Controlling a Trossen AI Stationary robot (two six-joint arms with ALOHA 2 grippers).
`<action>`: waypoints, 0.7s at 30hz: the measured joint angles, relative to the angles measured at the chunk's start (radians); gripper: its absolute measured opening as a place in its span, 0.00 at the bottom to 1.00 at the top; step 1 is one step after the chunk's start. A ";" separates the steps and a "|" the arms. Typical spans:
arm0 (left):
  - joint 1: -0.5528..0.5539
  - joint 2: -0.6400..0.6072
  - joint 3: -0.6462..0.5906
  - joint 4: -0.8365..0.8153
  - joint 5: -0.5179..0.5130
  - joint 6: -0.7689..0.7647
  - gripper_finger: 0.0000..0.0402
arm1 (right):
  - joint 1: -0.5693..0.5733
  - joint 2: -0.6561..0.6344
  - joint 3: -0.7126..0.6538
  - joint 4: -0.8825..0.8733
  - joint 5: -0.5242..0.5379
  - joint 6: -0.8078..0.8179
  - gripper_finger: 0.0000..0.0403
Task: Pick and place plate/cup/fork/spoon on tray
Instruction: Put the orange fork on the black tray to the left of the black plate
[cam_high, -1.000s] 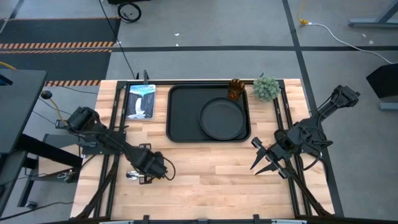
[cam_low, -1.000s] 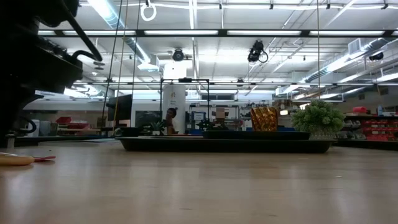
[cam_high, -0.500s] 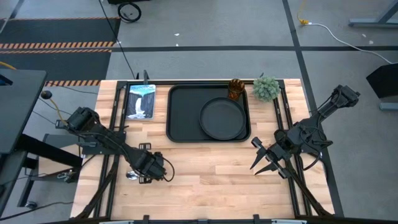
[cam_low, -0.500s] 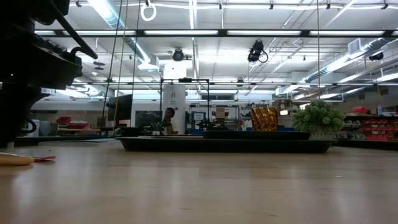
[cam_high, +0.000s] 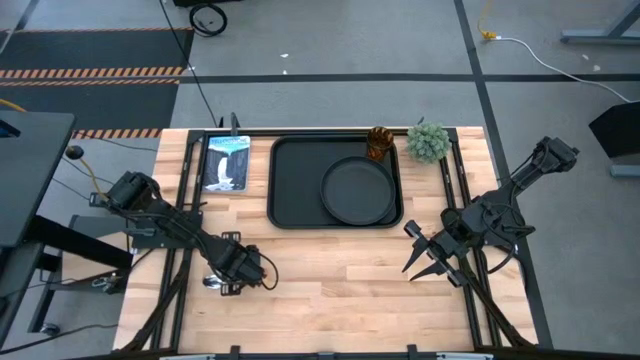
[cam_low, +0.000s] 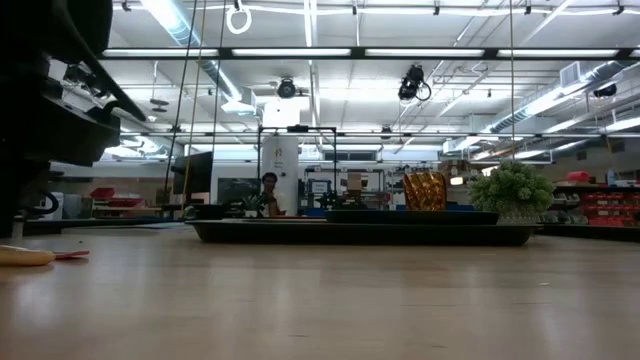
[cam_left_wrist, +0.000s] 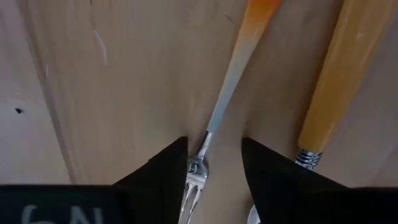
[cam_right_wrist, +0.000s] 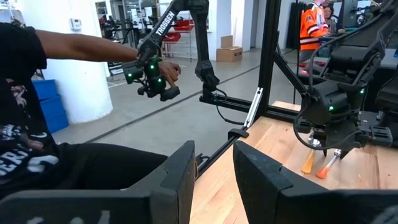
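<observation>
The fork (cam_left_wrist: 219, 109) lies flat on the wood near the table's left near part, orange handle (cam_left_wrist: 258, 22) away from my wrist. The spoon (cam_left_wrist: 333, 81) lies flat right beside it. My left gripper (cam_left_wrist: 214, 142) (cam_high: 233, 266) is open, low over them, one finger on each side of the fork's neck and tines (cam_left_wrist: 191, 186). The plate (cam_high: 357, 190) lies in the right half of the tray (cam_high: 295, 185). The cup (cam_high: 379, 143) stands upright at the tray's far right corner. My right gripper (cam_high: 425, 256) is open and empty at the table's right.
A green potted plant (cam_high: 428, 141) stands right of the cup. A blue-white picture card (cam_high: 226, 162) lies left of the tray. Bare wood lies between the tray and the table's near edge. A person's arm (cam_right_wrist: 81, 46) shows beyond the table's near edge.
My left gripper has gone a little toward the table's left edge and down, over the fork and spoon. The fork, spoon, plate and cup have kept their places.
</observation>
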 joint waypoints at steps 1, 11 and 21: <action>0.000 0.000 0.000 -0.001 0.001 0.000 0.39 | 0.000 0.000 0.000 0.000 0.000 0.000 0.29; 0.000 0.001 -0.001 0.011 0.015 0.062 0.26 | 0.000 0.000 0.000 0.000 0.023 -0.007 0.29; 0.004 0.002 -0.002 0.015 -0.023 0.299 0.10 | 0.000 0.000 0.000 0.000 0.023 -0.016 0.29</action>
